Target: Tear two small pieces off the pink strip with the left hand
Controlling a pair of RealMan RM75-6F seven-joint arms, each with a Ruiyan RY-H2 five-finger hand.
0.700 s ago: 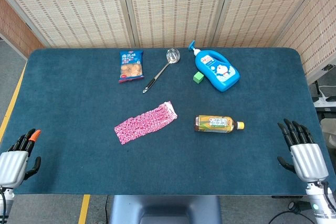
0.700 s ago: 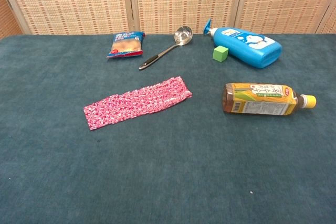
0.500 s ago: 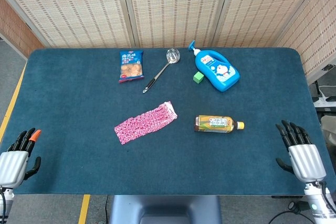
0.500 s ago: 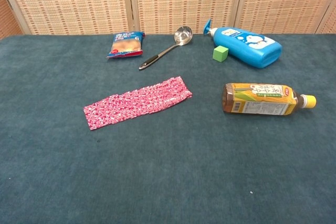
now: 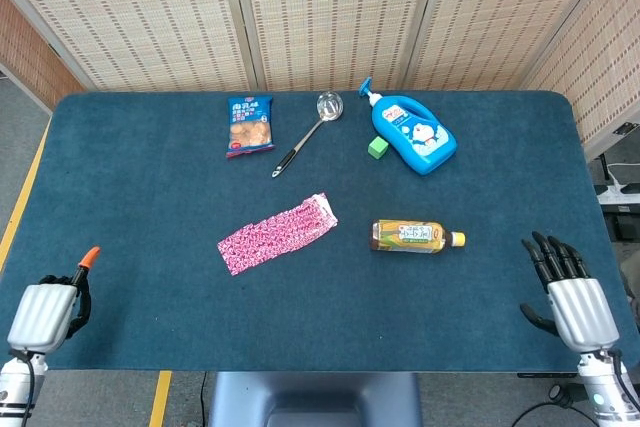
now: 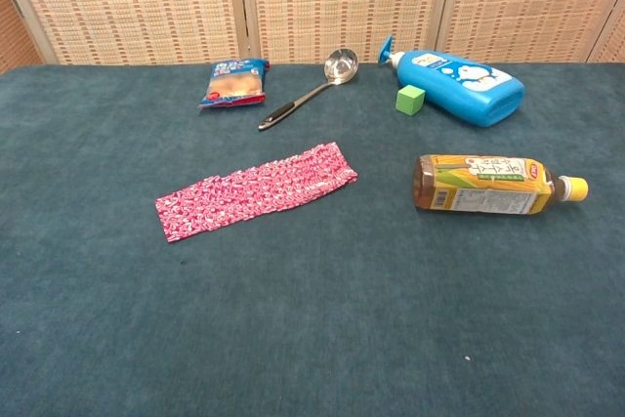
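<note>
Hovering at the near left corner of the table (image 5: 120, 197), the left hand (image 5: 45, 313) held nothing; its dark fingers were curled down past the silver back of the hand, one orange-tipped finger sticking up, and how tightly they were closed could not be told. At the near right corner the right hand (image 5: 572, 292) was empty, its dark fingers spread and pointing away over the cloth. Both hands appeared only in the head view; the chest view showed neither.

The pink strip (image 5: 277, 233) lay flat near the middle of the blue-green cloth, whole, running on a slant from near left to far right, well apart from both hands. To its right a tea bottle (image 5: 414, 236) lay on its side, yellow cap pointing right; it was filled with amber drink, which the chest view showed more plainly.

Farther back, a ladle (image 5: 306, 133) with a black handle lay on a slant, bowl toward the far edge. Left of it a blue snack packet (image 5: 249, 125) lay flat. Right of the ladle a blue pump bottle (image 5: 413, 134) lay on its side, nozzle toward the far edge, with a small green cube (image 5: 377, 147) just beside its near left flank. Woven screens (image 5: 330, 7) stood behind the table
</note>
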